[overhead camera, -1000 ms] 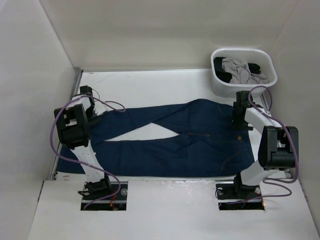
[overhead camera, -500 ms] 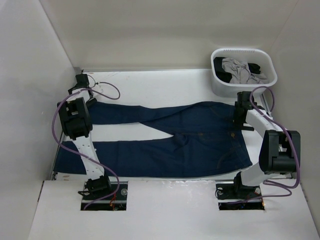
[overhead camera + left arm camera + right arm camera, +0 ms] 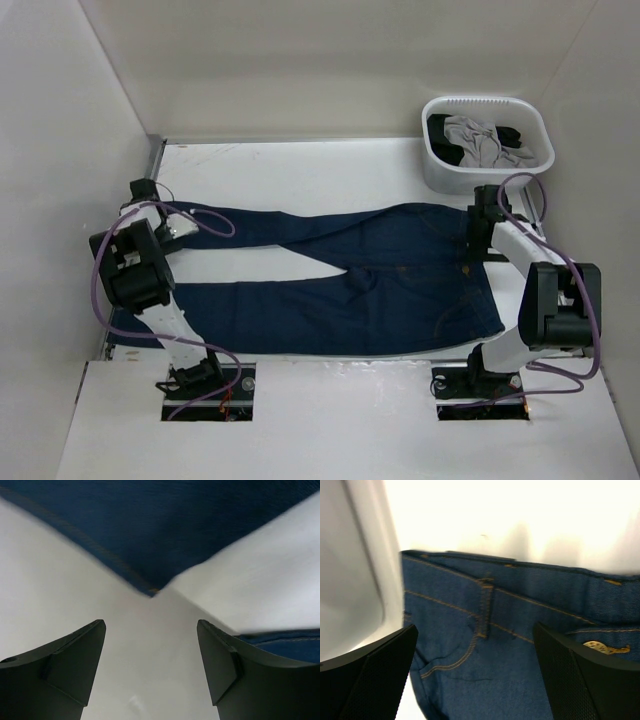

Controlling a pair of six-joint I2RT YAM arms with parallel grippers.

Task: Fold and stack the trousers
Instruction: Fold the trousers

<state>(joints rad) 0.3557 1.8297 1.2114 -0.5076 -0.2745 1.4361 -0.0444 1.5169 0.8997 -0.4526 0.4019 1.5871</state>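
Observation:
The dark navy jeans (image 3: pixel 400 275) lie flat across the table, waist at the right and both legs running left. My left gripper (image 3: pixel 150 200) is open and empty at the far leg's cuff. In the left wrist view (image 3: pixel 150 622) it hangs before the white wall past the table's left edge, and the cuff corner (image 3: pixel 150 589) lies just ahead of the fingers. My right gripper (image 3: pixel 482 205) is open and empty above the far end of the waistband. In the right wrist view (image 3: pixel 475 627) a belt loop (image 3: pixel 485 605) and a brass button (image 3: pixel 600 647) show between and beside the jaws.
A white basket (image 3: pixel 435 170) with grey and black garments stands at the back right, just beyond my right gripper; its wall shows in the right wrist view (image 3: pixel 355 580). White walls enclose the table on the left, back and right.
My left gripper went to the back left corner, then came back left and nearer to the far leg's cuff. The far leg now lies straighter and longer to the left. The right gripper barely moved.

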